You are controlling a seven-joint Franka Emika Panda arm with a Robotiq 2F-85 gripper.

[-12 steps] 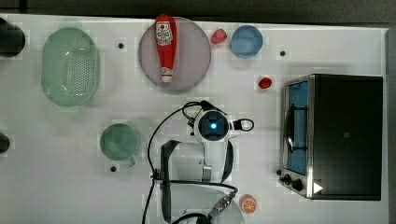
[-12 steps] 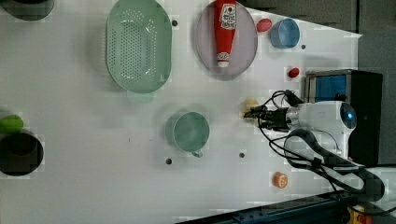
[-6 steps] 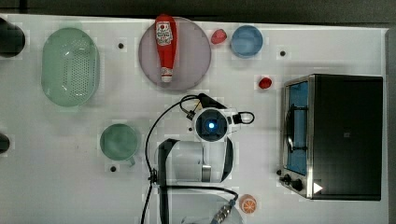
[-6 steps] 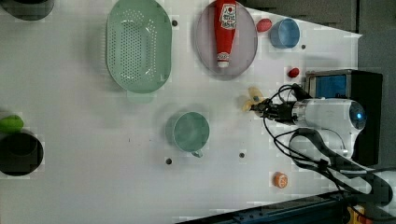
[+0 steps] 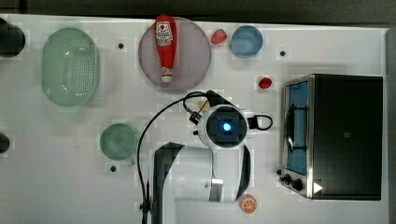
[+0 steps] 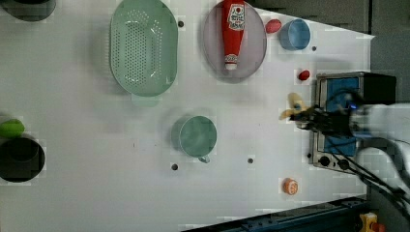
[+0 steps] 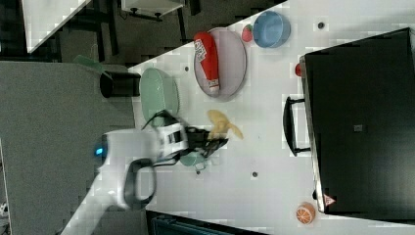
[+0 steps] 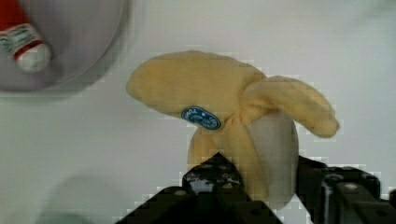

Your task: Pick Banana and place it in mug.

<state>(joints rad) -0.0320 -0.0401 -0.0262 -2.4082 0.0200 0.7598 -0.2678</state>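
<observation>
The white desk (image 5: 56, 186) carries a black toaster oven (image 5: 345, 135), a green basket (image 5: 70, 65) and the green mug (image 5: 118, 141). The claw (image 8: 261, 186) is clamped on the plush banana (image 8: 224, 102), held well apart from the mug, near the plate with the ketchup bottle (image 5: 165, 46)

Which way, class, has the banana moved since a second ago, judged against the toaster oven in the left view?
Yes. The banana has moved toward the left view's right, closer to the toaster oven.
</observation>
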